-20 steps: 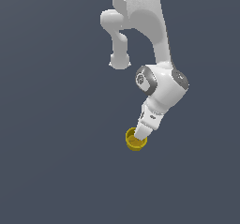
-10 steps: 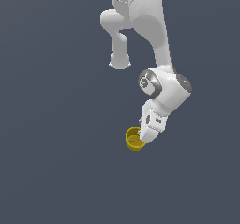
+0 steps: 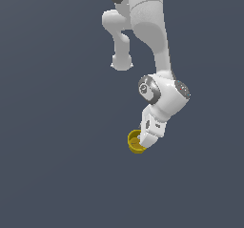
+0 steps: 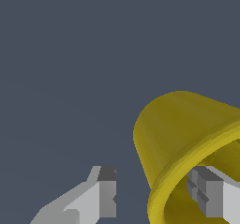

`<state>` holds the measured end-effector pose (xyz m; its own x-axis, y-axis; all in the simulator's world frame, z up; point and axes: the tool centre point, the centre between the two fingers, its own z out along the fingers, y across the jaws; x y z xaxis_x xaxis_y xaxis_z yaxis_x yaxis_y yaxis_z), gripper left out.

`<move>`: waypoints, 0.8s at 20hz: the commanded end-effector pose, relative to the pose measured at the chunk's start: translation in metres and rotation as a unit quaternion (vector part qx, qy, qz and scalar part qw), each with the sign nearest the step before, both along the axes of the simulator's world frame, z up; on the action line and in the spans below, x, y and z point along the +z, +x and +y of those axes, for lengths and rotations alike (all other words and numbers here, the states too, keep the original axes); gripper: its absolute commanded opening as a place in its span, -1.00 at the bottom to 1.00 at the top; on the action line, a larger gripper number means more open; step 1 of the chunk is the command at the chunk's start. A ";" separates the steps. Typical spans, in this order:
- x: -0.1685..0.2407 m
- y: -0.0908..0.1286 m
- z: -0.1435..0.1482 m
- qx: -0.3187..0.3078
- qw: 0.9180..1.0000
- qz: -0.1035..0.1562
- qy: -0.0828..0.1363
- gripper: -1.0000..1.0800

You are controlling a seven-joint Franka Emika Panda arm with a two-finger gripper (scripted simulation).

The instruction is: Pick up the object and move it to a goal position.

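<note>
The small yellow cup (image 3: 134, 142) sits on the dark grey floor, partly covered by my white gripper (image 3: 145, 141) in the exterior view. In the wrist view the cup (image 4: 187, 124) appears tilted, its round rim and brownish-yellow inside facing the camera. My gripper (image 4: 157, 195) is open and straddles the cup's wall. One finger (image 4: 107, 192) is outside the cup with a gap to the wall. The other finger (image 4: 206, 197) is inside the rim. Neither pad clearly presses the wall.
The plain dark grey floor (image 3: 57, 174) spreads all around. The white arm (image 3: 164, 98) reaches down from above, its base standing behind. No goal marker shows in either view.
The wrist and gripper have come lower and closer onto the cup, so the hand now covers more of it. The cup has stayed about where it was.
</note>
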<state>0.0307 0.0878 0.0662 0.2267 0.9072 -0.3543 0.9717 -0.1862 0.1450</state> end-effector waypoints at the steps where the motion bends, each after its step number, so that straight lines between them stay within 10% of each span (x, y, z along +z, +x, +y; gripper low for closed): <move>1: -0.007 0.000 -0.003 0.001 1.000 0.000 0.000 0.23; 3: -0.009 0.000 -0.003 0.001 1.000 0.000 0.000 0.23; 4: -0.009 0.000 -0.003 0.001 1.000 0.000 0.000 -1.00; 16: -0.007 0.000 -0.004 0.001 1.000 0.000 0.000 -1.00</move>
<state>0.0308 0.0844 0.0579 0.2240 0.9077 -0.3550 0.9724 -0.1835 0.1443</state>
